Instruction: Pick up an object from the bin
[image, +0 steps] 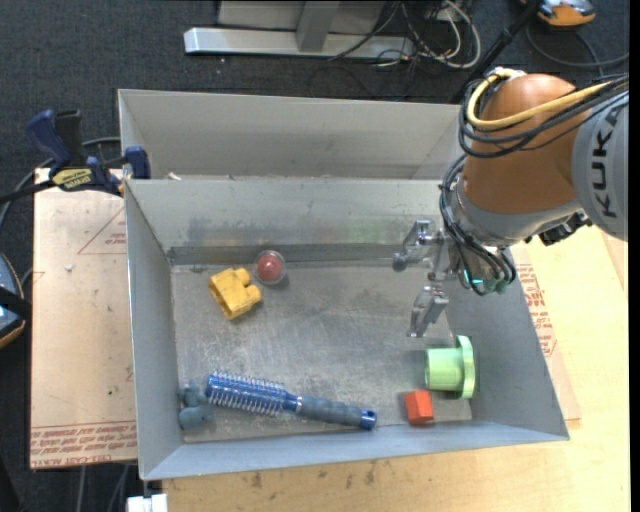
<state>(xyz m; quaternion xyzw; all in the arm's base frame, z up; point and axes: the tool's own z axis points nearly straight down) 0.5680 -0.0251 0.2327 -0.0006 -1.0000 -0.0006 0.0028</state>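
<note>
My gripper (421, 277) hangs over the right part of the bin, open, with nothing between its fingers. One metal finger (413, 243) points toward the back wall, the other (429, 308) toward the front. Just in front of the nearer finger lies a light green spool-shaped piece (448, 367) on its side, apart from the gripper. A small orange-red block (418, 407) sits beside the spool at the front right corner.
A blue hairbrush (285, 401) lies along the front wall, with a small grey piece (193, 413) at its left end. A yellow block (235, 292) and a red ball (270, 266) rest at the back left. Bare bin floor lies between them and the gripper.
</note>
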